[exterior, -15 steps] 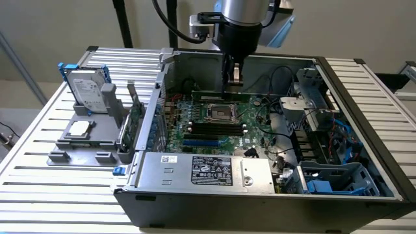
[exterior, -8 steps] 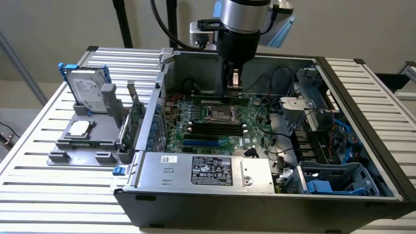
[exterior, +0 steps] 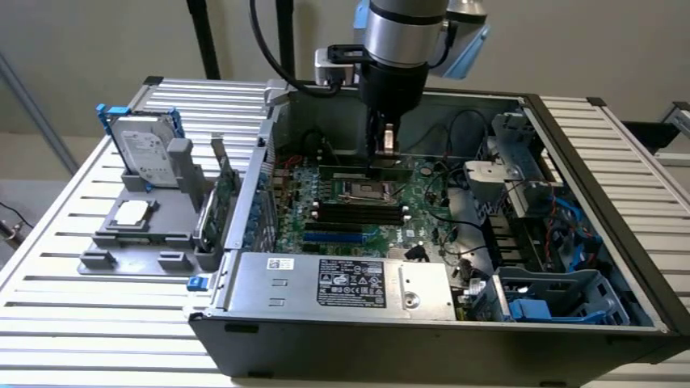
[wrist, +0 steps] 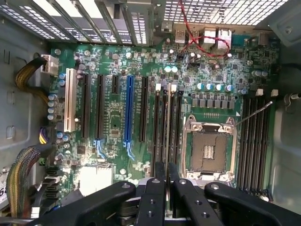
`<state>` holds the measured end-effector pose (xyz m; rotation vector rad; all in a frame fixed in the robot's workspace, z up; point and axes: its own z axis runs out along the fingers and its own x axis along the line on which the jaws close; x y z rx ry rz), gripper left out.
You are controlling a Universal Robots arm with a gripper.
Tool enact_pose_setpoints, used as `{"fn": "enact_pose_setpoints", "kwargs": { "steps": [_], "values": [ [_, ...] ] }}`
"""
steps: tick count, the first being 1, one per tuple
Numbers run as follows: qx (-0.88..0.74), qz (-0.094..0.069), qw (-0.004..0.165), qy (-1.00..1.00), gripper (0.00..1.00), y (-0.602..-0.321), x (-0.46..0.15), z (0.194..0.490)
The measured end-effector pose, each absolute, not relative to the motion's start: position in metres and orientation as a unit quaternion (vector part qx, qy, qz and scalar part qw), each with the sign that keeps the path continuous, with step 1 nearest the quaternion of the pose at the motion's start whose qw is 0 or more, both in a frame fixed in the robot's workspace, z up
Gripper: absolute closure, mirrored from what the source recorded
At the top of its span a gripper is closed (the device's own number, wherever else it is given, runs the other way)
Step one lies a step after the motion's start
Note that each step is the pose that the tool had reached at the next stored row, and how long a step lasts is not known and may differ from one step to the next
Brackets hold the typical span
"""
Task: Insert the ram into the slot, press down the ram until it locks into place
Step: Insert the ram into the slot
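Motherboard point(wrist: 113, 117) below, hand point(wrist: 166, 169) grips the ram point(exterior: 361, 174) above the slot point(wrist: 165, 125).

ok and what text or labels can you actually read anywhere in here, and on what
No text can be read.
Black label on the power supply: print too small.
White sticker beside it: too small.
Label on the hard drive: blurred.
Printed markings on the motherboard: too small.
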<state>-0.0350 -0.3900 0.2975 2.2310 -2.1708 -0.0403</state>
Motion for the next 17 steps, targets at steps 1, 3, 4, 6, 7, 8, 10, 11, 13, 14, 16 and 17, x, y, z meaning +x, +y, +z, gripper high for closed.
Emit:
{"fn": "enact_pose_setpoints", "kwargs": {
  "steps": [1, 3, 4, 6, 7, 8, 10, 11, 13, 14, 16, 17],
  "values": [
    [0.716, -0.012, 0.015, -0.697, 0.87, -0.389, -0.035, 0.296],
    [0.716, -0.011, 0.017, -0.698, 0.87, -0.388, -0.035, 0.293],
    [0.716, -0.010, 0.018, -0.698, 0.87, -0.387, -0.035, 0.292],
    [0.715, -0.007, 0.020, -0.699, 0.87, -0.386, -0.035, 0.289],
    [0.714, -0.006, 0.021, -0.699, 0.87, -0.385, -0.035, 0.288],
    [0.714, -0.005, 0.022, -0.700, 0.87, -0.385, -0.035, 0.287],
    [0.712, -0.003, 0.025, -0.701, 0.87, -0.384, -0.035, 0.285],
    [0.712, -0.002, 0.026, -0.702, 0.87, -0.383, -0.035, 0.284],
    [0.710, -0.001, 0.027, -0.704, 0.87, -0.382, -0.035, 0.281],
    [0.709, 0.000, 0.027, -0.704, 0.87, -0.381, -0.034, 0.280],
    [0.708, 0.001, 0.028, -0.705, 0.87, -0.381, -0.033, 0.277],
    [0.708, 0.001, 0.029, -0.705, 0.87, -0.381, -0.032, 0.275]
  ]
}}
